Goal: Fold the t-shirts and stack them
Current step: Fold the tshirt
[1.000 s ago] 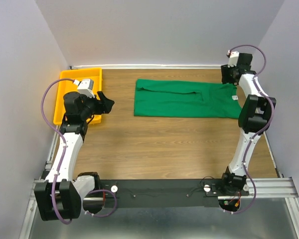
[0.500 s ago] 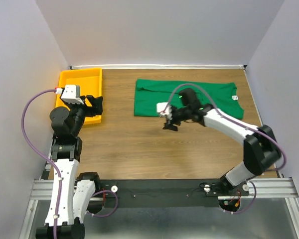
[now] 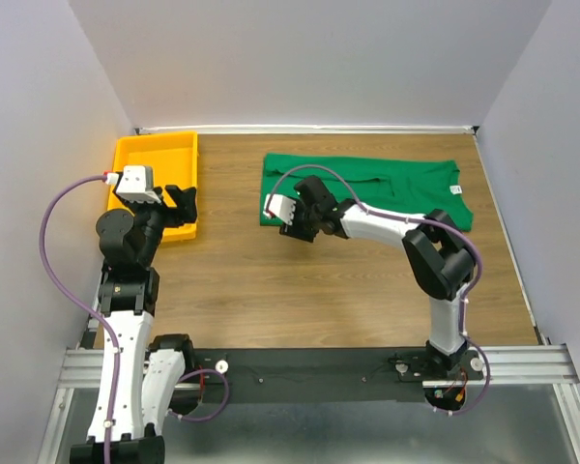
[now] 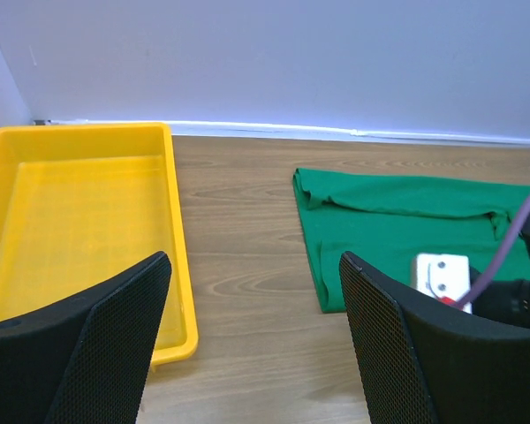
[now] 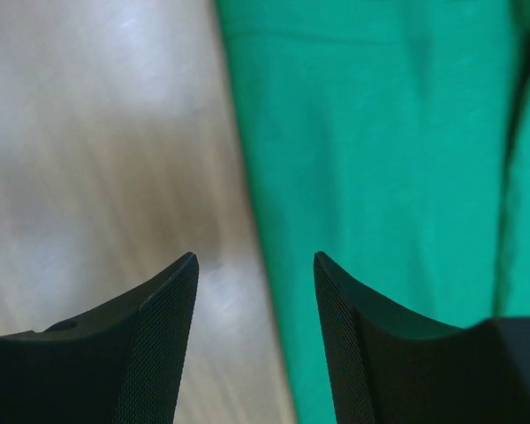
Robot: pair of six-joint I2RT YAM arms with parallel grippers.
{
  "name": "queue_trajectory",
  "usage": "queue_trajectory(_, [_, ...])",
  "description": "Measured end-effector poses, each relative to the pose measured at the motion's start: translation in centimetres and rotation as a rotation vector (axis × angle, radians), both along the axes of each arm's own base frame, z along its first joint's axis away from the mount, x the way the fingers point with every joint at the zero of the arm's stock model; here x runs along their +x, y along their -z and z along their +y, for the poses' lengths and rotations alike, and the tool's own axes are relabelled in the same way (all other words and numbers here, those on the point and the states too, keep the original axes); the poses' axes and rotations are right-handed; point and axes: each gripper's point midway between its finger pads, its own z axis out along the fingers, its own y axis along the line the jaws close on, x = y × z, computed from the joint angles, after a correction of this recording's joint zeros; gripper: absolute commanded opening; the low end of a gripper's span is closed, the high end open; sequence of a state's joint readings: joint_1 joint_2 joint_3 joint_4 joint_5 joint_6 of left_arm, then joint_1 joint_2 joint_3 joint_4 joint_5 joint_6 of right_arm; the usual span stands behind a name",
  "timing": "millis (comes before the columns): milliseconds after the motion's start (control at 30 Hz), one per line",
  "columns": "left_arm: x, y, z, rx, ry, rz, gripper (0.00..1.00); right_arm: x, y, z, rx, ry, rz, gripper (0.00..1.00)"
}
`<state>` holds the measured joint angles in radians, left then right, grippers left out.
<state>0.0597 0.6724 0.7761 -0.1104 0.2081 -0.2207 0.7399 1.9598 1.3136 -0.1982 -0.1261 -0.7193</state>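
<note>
One wooden surface carries everything here, and on its far half, right of centre, lies the single green t-shirt. It is spread flat as a long band running left to right, with a lengthwise crease showing along its far side. We judge that the sides are already turned in and that the crosswise fold is the step in hand.

Next in size is the yellow tray at the far left corner, well apart from the cloth and with nothing in it that we can see.

The right arm stretches leftward along the shirt's near edge. Its right pincer hangs over the left near part of the garment with the fingers apart. In the wrist view they straddle the line where green cloth meets bare wood. That view is blurred, so we cannot tell whether the tips touch the fabric.

The next move, as we read it, calls for lowering onto that edge and closing on the layers there. The forearm above the near edge could hamper carrying the cloth across.

The left pincer is raised by the tray's near right corner, fingers apart and holding nothing.

Smallest is the white neck tag at the shirt's right end.
</note>
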Motion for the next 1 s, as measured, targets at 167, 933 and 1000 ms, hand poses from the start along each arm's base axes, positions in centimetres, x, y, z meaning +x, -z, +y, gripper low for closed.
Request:
queue_trajectory(167, [-0.1,-0.2,0.0,0.0,0.0,-0.006,0.85,2.2,0.4,0.8,-0.005,0.058,-0.042,0.51])
queue_trajectory(933, [0.1,0.4,-0.1,-0.001,0.005,0.01,0.85,0.0,2.5,0.8,0.006,-0.008,-0.001,0.0])
queue_trajectory(1000, [0.3,0.7,-0.1,-0.002,0.01,0.019,0.85,-2.1,2.6,0.5,0.007,-0.07,0.02,0.01])
